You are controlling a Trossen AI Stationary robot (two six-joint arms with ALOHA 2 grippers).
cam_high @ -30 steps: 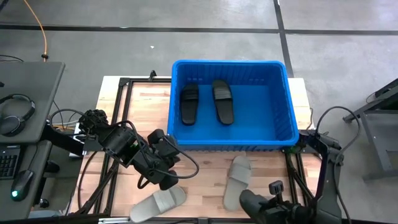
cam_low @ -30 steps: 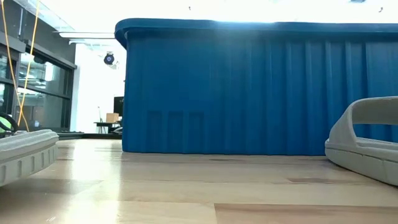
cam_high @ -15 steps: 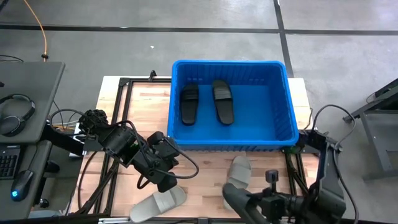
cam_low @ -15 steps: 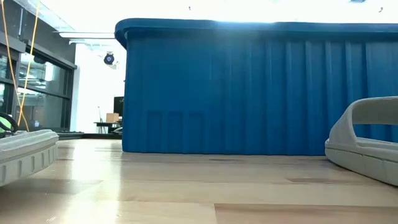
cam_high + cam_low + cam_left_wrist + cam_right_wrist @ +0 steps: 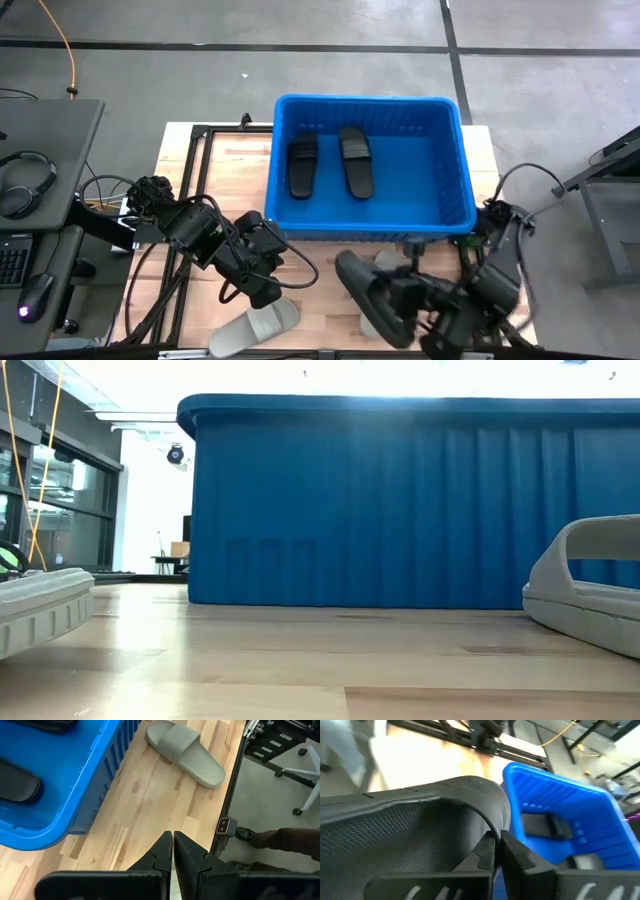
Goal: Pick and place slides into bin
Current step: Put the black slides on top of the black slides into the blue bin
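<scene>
The blue bin [image 5: 455, 190] stands at the table's far middle with two black slides [image 5: 303, 165] [image 5: 357, 162] lying on its floor. My right gripper [image 5: 405, 300] is shut on a third black slide [image 5: 365, 292] just near of the bin's front wall. One light grey slide [image 5: 385, 262] lies on the table partly under that arm. Another light grey slide [image 5: 255, 325] lies at the near edge. My left gripper [image 5: 268, 290] is shut and empty just above and far of it. My right gripper pinches the black slide's strap [image 5: 487, 820] between its two fingers, at the strap's edge over the textured footbed [image 5: 395, 832]. The slide lies out ahead of the fingers, toward the table's left. It does not show in the low view, so it hangs clear of the table.
The bin's tall front wall [image 5: 400, 500] fills the low view, with the grey slides to either side [image 5: 590, 600] [image 5: 40, 610]. Bare wood lies between the bin and the near edge [image 5: 150, 795]. A desk with headphones [image 5: 25, 180] stands to the left. A person's leg [image 5: 280, 840] shows past the table's edge.
My right gripper has gone from the near edge toward the table's left and far side, closer to the bin, carrying the black slide along, shut all the while. The bin has slid a little toward the table's left.
</scene>
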